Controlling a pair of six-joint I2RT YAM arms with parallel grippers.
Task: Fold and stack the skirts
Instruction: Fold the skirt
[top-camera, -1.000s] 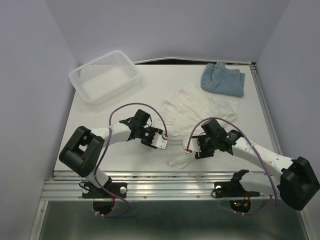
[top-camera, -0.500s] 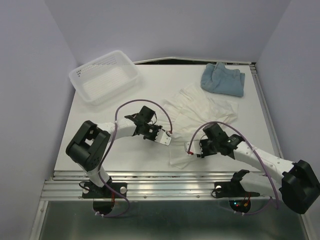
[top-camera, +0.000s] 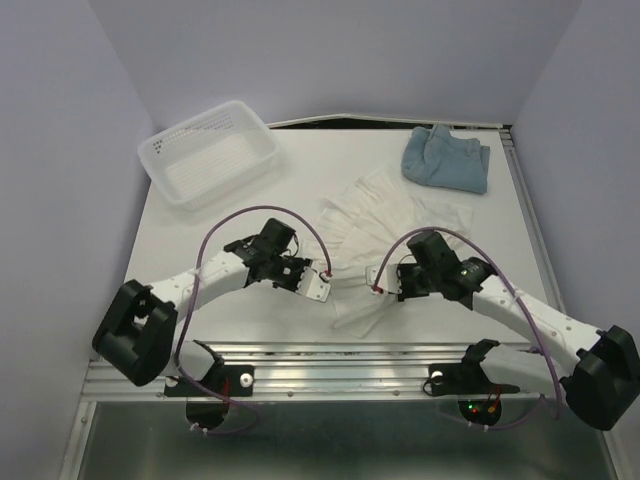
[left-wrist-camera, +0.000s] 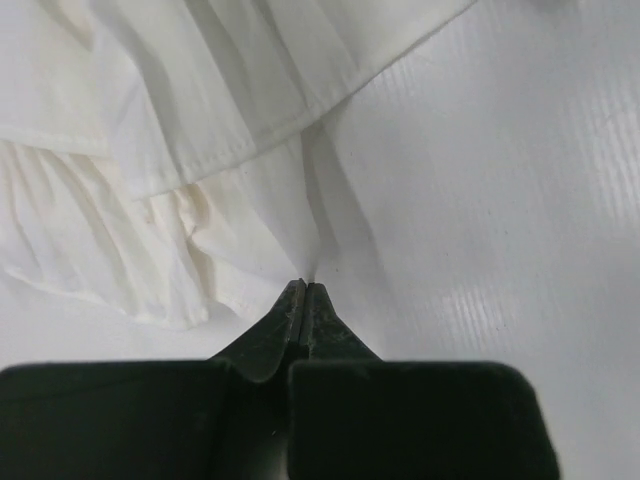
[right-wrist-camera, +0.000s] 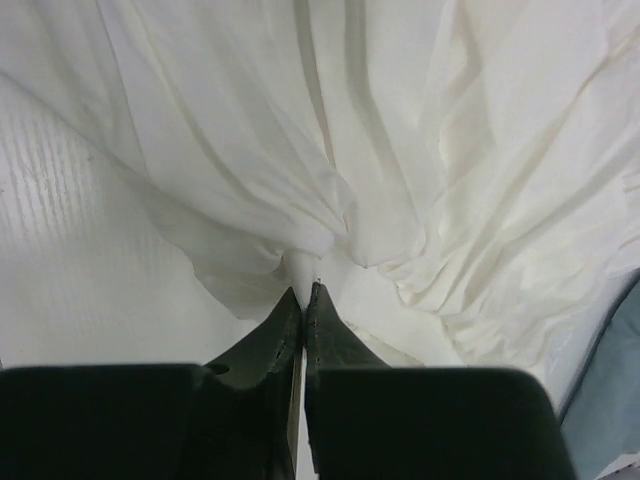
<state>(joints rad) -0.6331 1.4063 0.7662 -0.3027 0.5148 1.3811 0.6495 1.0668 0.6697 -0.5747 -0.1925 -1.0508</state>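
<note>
since both grips bite only thin cloth, slip is likely | white ruffled skirt (top-camera: 395, 215): spread ahead of the arms | left gripper (left-wrist-camera: 305, 290): pinched shut on its near hem | right gripper (right-wrist-camera: 304, 292): pinched shut on a gathered fold | hazard: one tier caught alone, fold skews | blue-grey skirt (top-camera: 447, 158): far right, apart

In both wrist views we lose the outline of the thin white cloth skirt with tiered ruffles (left-wrist-camera: 200, 120), which runs off the top and sides. The fabric nipped by the left claw (left-wrist-camera: 305, 288) and the right claw (right-wrist-camera: 304, 292) is hidden between their pressed-together tips. Only a cut-off sliver of the dusty blue-grey cloth skirt (right-wrist-camera: 620, 400) shows at the right wrist view's lower right edge, and from above both claws' tips are too small for us to read.
</note>
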